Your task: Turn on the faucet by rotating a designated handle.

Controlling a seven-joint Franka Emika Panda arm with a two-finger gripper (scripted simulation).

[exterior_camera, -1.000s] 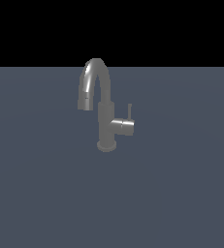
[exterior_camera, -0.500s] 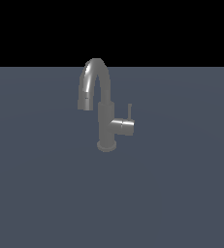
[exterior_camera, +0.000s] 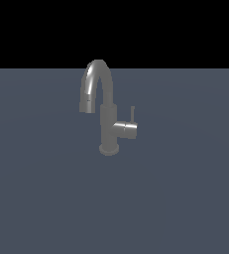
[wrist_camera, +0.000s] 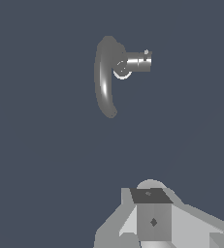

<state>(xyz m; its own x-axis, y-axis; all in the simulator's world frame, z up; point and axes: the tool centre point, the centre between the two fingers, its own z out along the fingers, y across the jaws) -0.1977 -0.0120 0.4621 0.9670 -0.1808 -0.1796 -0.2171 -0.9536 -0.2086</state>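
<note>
Pincer (wrist_camera: 152, 220) seen only partly in wrist view; how open, cannot tell; holds nothing visible. Faucet (exterior_camera: 102, 106) stands on desk (exterior_camera: 185, 198), well apart ahead of pincer. Handle (exterior_camera: 126, 129) untouched, lever pin upright. Approach, contact, rotation all left, by my judgement.

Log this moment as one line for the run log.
phase: approach | gripper: clear of faucet, state unclear | handle: untouched, lever pin upright | contact: none

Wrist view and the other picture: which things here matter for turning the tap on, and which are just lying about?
For the job:
- faucet
- handle, with its thin lever pin upright
- gripper, far off the faucet

Lying about:
- nothing but the plain grey surface
</note>
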